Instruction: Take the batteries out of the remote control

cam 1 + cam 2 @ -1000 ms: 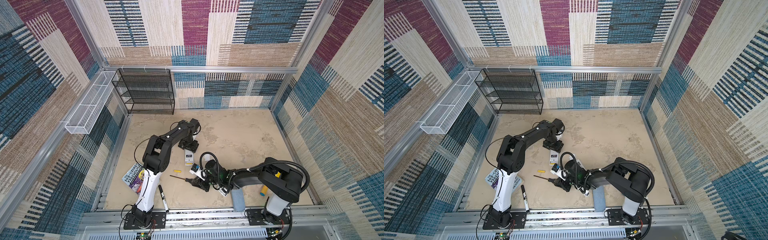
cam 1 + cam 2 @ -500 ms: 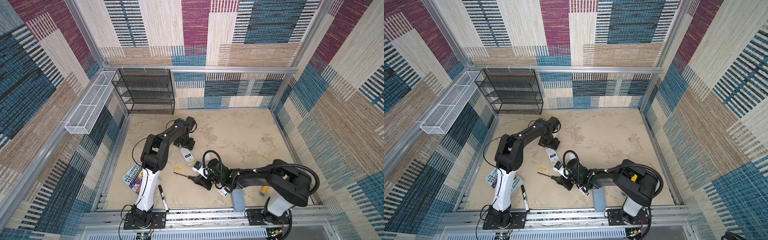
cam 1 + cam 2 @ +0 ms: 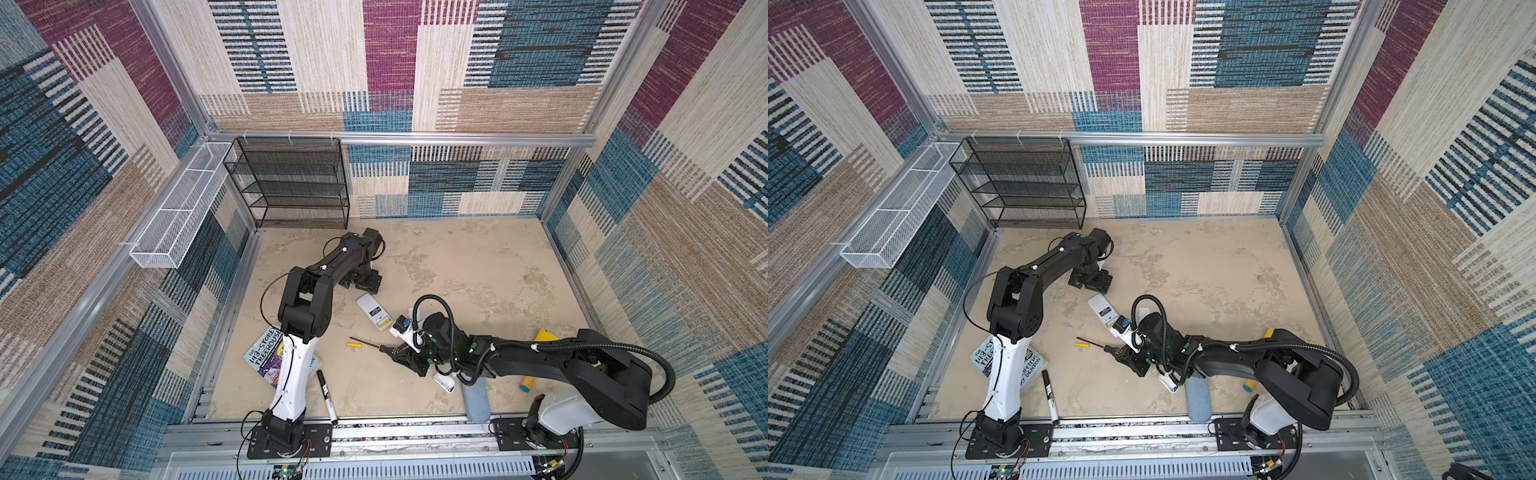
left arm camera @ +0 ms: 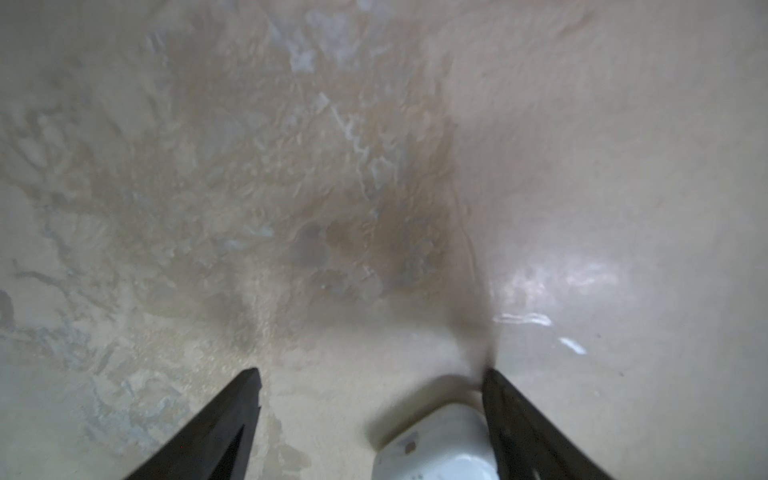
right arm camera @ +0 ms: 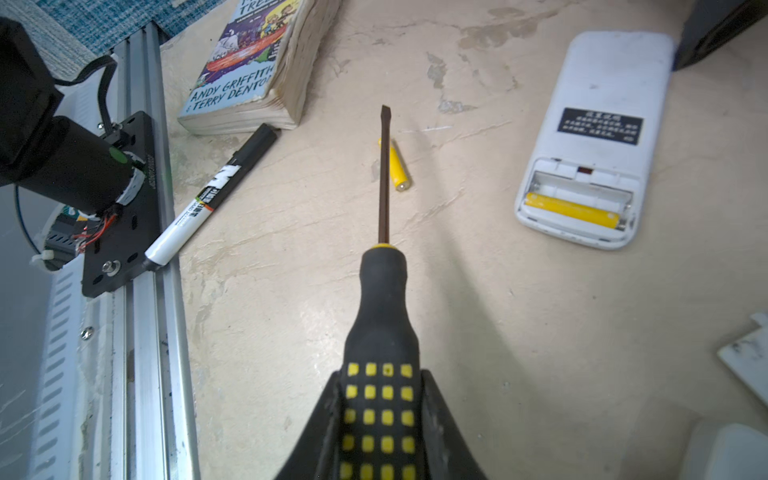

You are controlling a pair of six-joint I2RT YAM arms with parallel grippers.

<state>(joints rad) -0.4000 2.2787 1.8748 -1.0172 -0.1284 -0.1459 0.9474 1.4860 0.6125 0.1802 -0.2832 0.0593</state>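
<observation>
The white remote control (image 3: 373, 311) (image 3: 1103, 308) lies back-up on the floor with its battery bay uncovered. One of the batteries (image 5: 572, 210), yellow, sits in that bay. Another yellow battery (image 5: 397, 167) (image 3: 356, 344) lies loose on the floor beside the screwdriver's shaft. My right gripper (image 5: 380, 374) (image 3: 398, 353) is shut on the black-and-yellow handle of the screwdriver (image 5: 382, 286), whose blade points past the loose battery. My left gripper (image 4: 371, 372) (image 3: 362, 280) stands open just behind the remote, and the remote's end (image 4: 436, 440) shows between its fingers, close to one of them.
A paperback book (image 3: 265, 355) and a black marker (image 3: 327, 395) lie at the front left. A black wire shelf (image 3: 291, 183) and a white mesh basket (image 3: 178, 216) stand at the back left. A blue-grey roll (image 3: 476, 399) and a yellow, blue-tipped cylinder (image 3: 527, 382) lie by the right arm.
My left gripper has drawn back off the remote toward the rear and stands a little wider. The right gripper with the screwdriver has risen a little.
</observation>
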